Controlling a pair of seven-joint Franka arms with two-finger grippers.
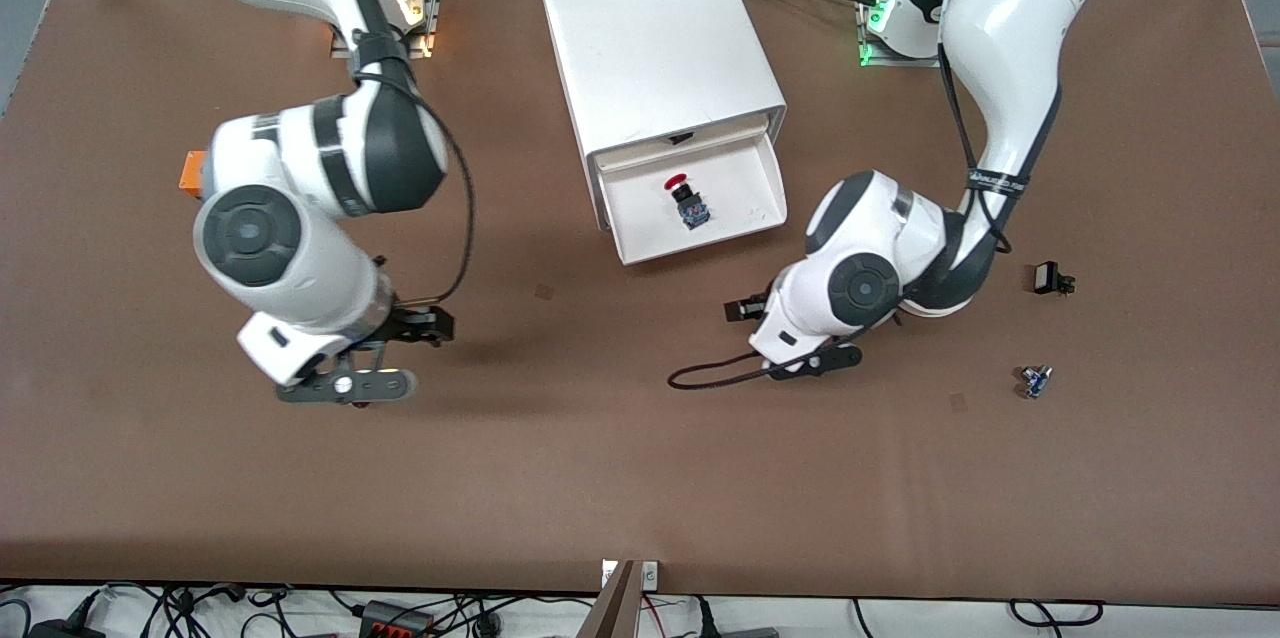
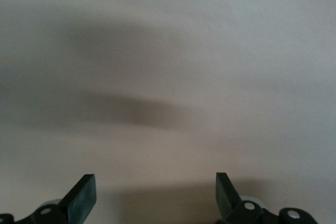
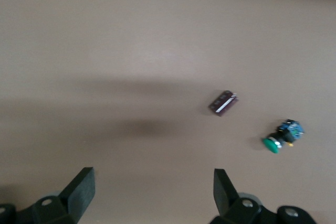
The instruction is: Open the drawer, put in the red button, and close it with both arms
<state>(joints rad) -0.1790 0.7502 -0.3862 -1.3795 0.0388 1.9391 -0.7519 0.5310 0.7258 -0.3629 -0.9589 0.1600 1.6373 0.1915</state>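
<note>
- Front view: white four-drawer cabinet (image 1: 655,28) seen from above, so only one drawer (image 1: 695,208) is visible, pulled open toward the front camera; the other drawers are hidden under the cabinet top.
- Red button (image 1: 686,199) lies inside the open drawer, roughly mid-tray, red cap pointing toward the cabinet, black-and-blue body nearer the camera; touching no gripper.
- Left gripper (image 1: 800,343) hangs low over bare worktop (image 1: 600,478), nearer the camera than the drawer and toward the left arm's end; fingers mostly hidden by the wrist in the front view.
- Left wrist view: both fingertips (image 2: 84,195) spread wide, nothing between them, only blurred worktop and shadow.
- Right gripper (image 1: 385,358) is over bare worktop toward the right arm's end, well apart from the cabinet; fingers hard to make out from the front.
- Right wrist view: fingertips (image 3: 81,187) spread, empty; also shows a green-capped button (image 3: 281,137) and a small dark block (image 3: 223,102) on the worktop, blurry.
- Front view shows another pair toward the left arm's end: small black block (image 1: 1050,278) and small blue part (image 1: 1035,380).
- Orange box (image 1: 192,170) is mostly hidden by the right arm's elbow, only an edge showing.
- Both arm bases near the frame's top.
</note>
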